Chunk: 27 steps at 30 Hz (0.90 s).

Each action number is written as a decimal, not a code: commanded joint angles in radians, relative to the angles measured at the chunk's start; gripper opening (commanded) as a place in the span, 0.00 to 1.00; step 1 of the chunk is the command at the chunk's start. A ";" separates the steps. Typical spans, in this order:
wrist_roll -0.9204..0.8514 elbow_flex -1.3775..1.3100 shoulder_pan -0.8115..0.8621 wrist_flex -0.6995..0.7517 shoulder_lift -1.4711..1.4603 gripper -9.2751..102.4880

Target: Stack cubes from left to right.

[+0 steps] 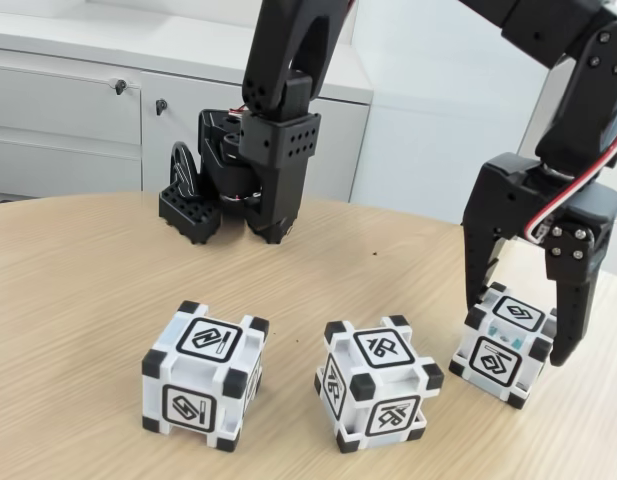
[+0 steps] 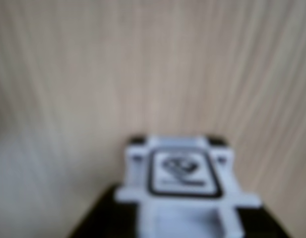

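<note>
The black two-finger gripper point(image 1: 521, 328) stands at the right of the fixed view, jaws about the cube's width apart and straddling the rightmost of three white plastic cubes with black corner blocks and black-framed glyph faces. One finger stands just beside the cube's left rear corner, the other drops past its right side; whether either finger touches the cube cannot be determined. That right cube point(image 1: 503, 345) rests on the light wood-grain tabletop point(image 1: 78, 290).

The middle cube point(image 1: 378, 385) sits near the right cube, apart from it and turned at an angle. The left cube point(image 1: 206, 375) sits further left, apart from the middle cube. All three lie in a rough row along the front of the tabletop, none stacked.

The base of the same black robot arm point(image 1: 273, 130) stands at the rear centre of the tabletop. White cabinets with drawers point(image 1: 68, 115) stand behind it.

In the wrist view the picture is blurred; a white cube point(image 2: 180, 181) with a framed glyph appears at bottom centre on the wood grain.
</note>
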 commanded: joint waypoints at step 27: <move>-0.009 -0.037 0.064 0.196 0.368 0.23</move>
